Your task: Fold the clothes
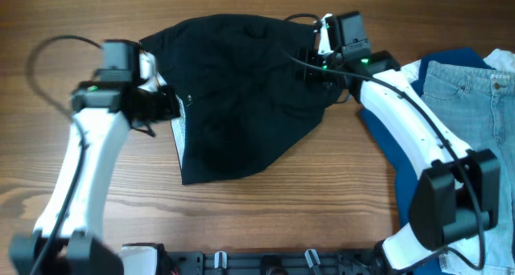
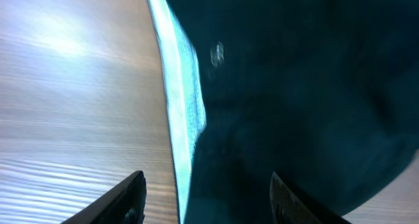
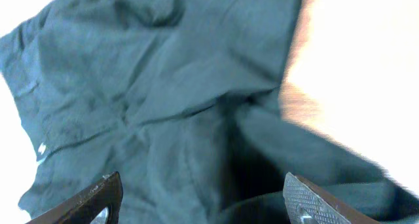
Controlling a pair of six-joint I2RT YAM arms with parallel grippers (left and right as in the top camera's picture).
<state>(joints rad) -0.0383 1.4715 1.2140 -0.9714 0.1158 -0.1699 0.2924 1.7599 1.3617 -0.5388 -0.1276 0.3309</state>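
Note:
The black shorts lie spread on the wooden table, with a strip of white lining showing at the left edge. My left gripper is open at that left edge; in the left wrist view its fingers straddle the white lining and black fabric. My right gripper is open over the shorts' upper right edge; in the right wrist view its fingers hang just above wrinkled black fabric.
Light blue denim jeans lie on a royal-blue garment at the right side of the table, under the right arm. Bare wood shows in front of the shorts.

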